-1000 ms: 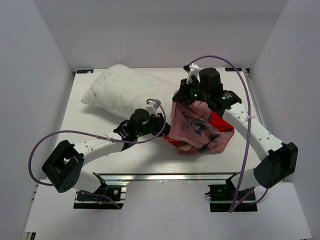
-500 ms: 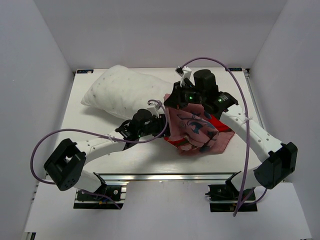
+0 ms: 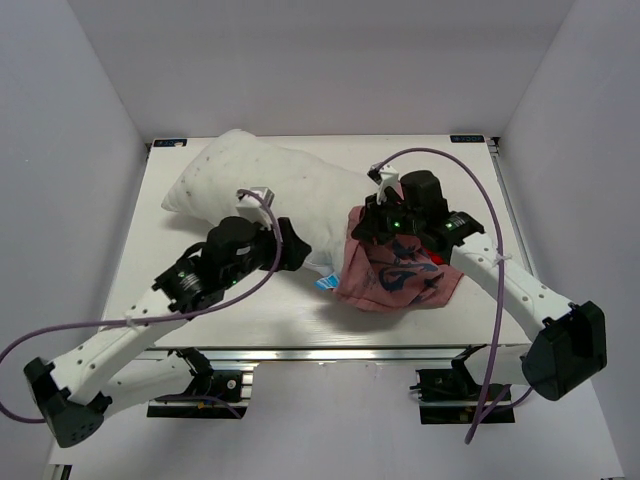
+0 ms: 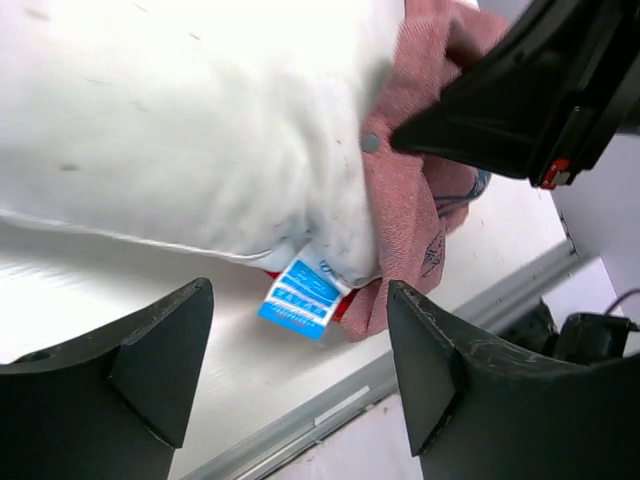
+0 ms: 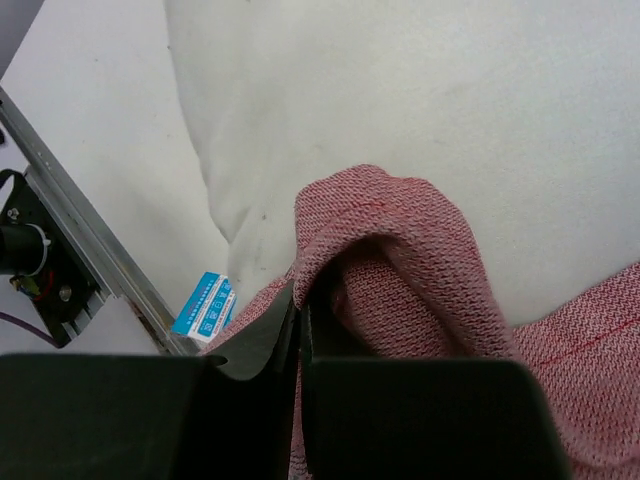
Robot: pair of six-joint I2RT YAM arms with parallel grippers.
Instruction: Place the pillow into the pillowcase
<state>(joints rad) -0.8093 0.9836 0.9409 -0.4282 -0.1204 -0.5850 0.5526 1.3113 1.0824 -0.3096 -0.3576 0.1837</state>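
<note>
Against the pillow (image 3: 260, 185), right gripper (image 5: 298, 315) apparently pinches pillowcase (image 5: 400, 260); left gripper (image 4: 298, 300) gapes.

Overhead, plus wrist close-ups of pillow (image 4: 180, 120)

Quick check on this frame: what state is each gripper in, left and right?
Left gripper: open, holding nothing, facing the pillow.
Right gripper: closed, pinching a fold of the pillowcase.

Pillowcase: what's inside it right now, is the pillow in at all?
The pillow has its right end under the pillowcase edge; its corner with the blue tag shows outside. How far in it reaches is hidden by the fabric, which the right gripper pinches.
</note>
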